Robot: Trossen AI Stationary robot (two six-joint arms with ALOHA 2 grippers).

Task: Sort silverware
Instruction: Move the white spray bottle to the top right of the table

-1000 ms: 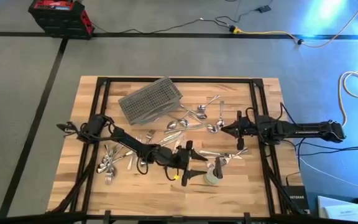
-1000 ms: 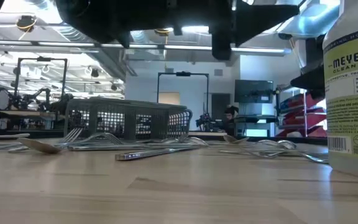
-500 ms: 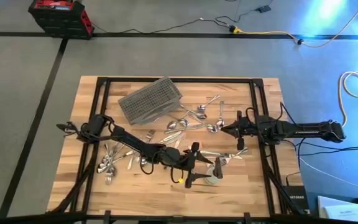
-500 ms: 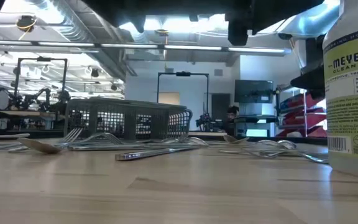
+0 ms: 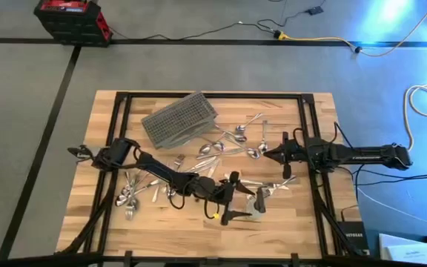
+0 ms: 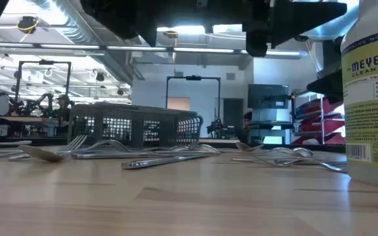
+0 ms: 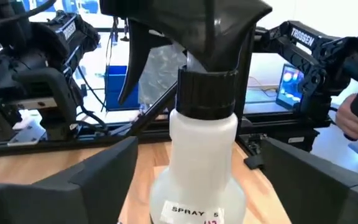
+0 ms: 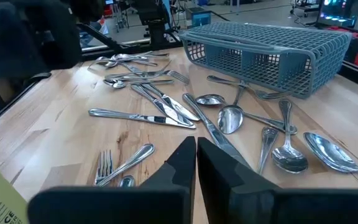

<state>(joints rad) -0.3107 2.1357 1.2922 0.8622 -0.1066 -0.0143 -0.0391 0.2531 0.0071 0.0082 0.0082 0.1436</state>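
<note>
The left hand (image 5: 237, 205) reaches low over the bench's (image 5: 295, 222) near edge, its fingers spread to either side of a white spray bottle (image 7: 201, 155) rather than any cutlery; closing or swinging could tip the bottle onto the silverware (image 8: 166, 112), which lies scattered mid-bench beside the mesh basket (image 5: 178, 119). The right hand (image 5: 267, 154) waits at the right, fingers pressed together, empty.

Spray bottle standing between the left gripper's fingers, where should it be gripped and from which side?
Grip the spray bottle on its white neck just below the black collar, coming level from the side, as the open left gripper faces it. It stands upright and is round and narrowest there; the overhanging trigger head likely blocks a top approach.
</note>
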